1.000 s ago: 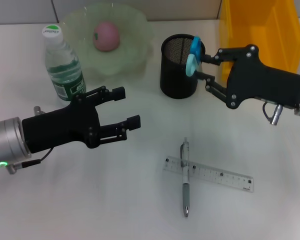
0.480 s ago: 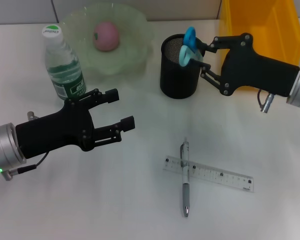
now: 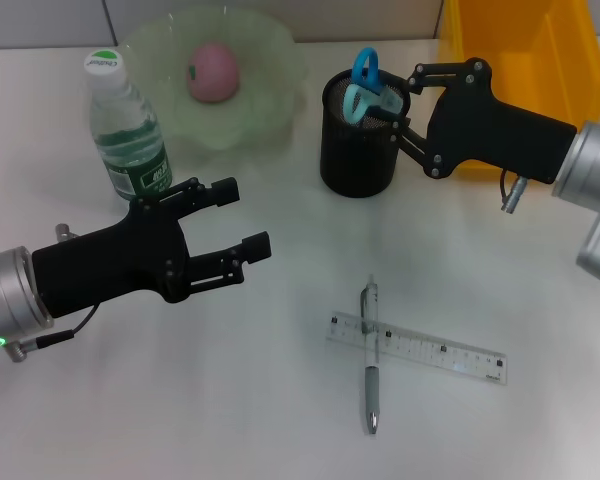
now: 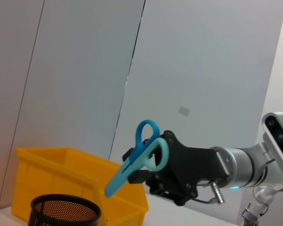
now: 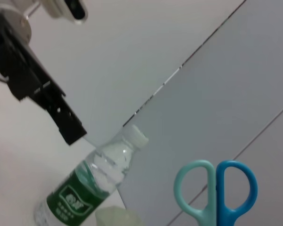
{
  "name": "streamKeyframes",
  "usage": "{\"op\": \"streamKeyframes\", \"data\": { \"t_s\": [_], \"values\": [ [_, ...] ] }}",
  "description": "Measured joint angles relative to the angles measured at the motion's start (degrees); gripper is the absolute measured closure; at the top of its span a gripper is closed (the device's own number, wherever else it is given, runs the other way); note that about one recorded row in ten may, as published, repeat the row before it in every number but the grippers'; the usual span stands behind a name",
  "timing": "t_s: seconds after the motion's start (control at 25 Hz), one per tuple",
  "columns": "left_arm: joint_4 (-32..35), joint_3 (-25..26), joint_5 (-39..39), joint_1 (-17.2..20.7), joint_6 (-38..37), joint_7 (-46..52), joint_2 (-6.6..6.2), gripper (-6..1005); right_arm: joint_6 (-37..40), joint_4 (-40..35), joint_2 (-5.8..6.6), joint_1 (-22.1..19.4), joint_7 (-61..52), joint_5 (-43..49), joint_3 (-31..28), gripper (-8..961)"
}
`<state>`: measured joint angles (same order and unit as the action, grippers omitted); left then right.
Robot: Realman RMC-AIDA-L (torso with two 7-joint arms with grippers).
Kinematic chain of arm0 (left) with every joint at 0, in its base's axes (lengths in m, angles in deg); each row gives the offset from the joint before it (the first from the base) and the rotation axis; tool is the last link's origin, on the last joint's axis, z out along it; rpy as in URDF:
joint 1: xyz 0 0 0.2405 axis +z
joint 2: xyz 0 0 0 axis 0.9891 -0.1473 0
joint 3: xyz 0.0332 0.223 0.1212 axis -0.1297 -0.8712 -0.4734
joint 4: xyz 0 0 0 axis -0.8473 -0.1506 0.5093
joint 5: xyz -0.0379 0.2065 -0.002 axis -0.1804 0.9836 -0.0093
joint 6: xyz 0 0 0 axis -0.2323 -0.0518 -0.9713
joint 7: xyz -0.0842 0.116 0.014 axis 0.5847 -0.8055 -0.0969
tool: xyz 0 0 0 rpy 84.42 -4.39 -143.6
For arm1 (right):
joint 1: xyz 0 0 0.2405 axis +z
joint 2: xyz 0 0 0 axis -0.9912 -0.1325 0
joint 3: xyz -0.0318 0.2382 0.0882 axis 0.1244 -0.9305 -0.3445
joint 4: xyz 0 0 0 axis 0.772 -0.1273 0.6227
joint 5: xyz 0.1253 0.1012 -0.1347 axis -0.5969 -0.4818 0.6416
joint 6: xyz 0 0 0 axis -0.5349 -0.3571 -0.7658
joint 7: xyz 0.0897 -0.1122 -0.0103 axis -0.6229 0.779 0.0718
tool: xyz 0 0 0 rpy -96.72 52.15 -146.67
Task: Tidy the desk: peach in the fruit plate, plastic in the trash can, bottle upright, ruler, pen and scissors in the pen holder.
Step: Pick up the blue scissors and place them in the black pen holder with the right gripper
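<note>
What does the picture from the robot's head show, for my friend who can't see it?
The right end effector holds blue scissors over a black mesh pen holder, tips pointing down into it. A pen lies across a clear ruler on the white desk. The left end effector hangs open near an upright water bottle, and a peach sits in the fruit plate.

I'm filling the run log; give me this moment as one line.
right gripper: shut on scissors, above pen holder | left gripper: open, idle | pen across ruler on desk
</note>
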<state>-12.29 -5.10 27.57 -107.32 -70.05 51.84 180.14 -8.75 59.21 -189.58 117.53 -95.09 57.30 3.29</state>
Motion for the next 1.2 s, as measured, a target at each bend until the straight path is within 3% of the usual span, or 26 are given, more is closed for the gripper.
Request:
{"op": "streamKeyframes", "data": {
  "t_s": [1.2],
  "values": [
    [0.1, -0.4, 0.0, -0.1, 0.0, -0.2, -0.07, 170, -11.9, 11.3, -0.06, 7.9, 5.5, -3.9, -0.6, 721]
  ]
}}
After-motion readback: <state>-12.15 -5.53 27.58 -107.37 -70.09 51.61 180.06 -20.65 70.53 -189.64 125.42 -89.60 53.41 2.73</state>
